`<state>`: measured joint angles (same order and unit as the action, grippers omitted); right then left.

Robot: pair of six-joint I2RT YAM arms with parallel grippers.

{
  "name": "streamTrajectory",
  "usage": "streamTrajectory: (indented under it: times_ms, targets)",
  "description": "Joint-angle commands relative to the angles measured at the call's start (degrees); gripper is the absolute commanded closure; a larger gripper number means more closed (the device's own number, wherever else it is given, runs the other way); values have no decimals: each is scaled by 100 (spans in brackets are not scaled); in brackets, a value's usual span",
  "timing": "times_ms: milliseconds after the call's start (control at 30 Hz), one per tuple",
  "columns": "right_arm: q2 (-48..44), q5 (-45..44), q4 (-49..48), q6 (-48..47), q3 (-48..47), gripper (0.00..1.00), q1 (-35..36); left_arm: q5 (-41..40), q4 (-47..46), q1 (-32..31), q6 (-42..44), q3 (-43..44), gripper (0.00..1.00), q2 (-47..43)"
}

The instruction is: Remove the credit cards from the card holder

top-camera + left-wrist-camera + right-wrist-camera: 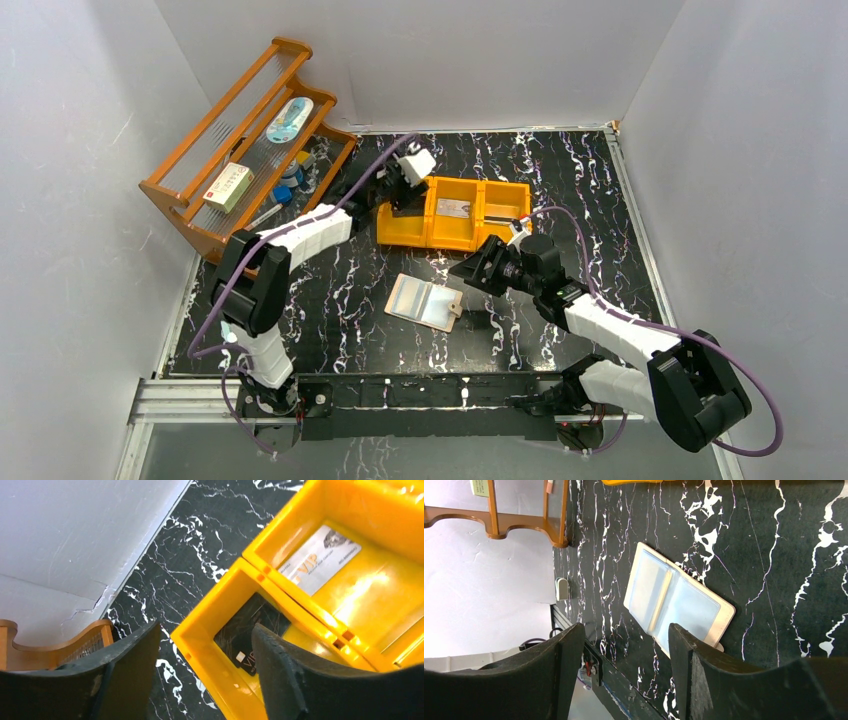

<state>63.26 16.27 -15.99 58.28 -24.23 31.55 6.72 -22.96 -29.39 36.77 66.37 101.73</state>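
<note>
Top external: card holder (425, 302) lies unfolded and flat on the black marbled table (330, 290), sleeve panels up. It sits mid-table, nearer the arm bases than the orange tray (395, 236) and apart from it. The closing tab sticks out on its right edge.

Right gripper (470, 272) is just right of the holder, above the table, not touching it. Right wrist view: fingers (559, 670) spread, nothing between them, holder seen through the gap.

Left gripper (404, 192) hangs over the tray's left end. Left wrist view: jaws apart, empty. Below them a dark card (250, 630) lies in the left compartment and a silver VIP card (320, 560) in the middle one.

Wooden rack (250, 150) stands far left by the wall.
</note>
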Motion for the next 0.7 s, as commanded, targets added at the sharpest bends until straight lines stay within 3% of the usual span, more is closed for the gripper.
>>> streamTrajectory:
  times_ms: [0, 133, 267, 667]
  targets:
    - [-91, 20, -168, -1, -197, 31, -18, -65, 1687, -14, -1754, 1167, 44, 48]
    - [-40, -2, -205, 54, -188, 31, -18, -62, 2772, -7, -2867, 1778, 66, 344]
    - [-10, 17, -216, 69, -183, 31, -22, -215, 3114, -10, -3543, 1813, 77, 422]
    - [-23, 3, -182, 119, -161, 31, -20, -195, 4085, -10, -4389, 2561, 85, 1346]
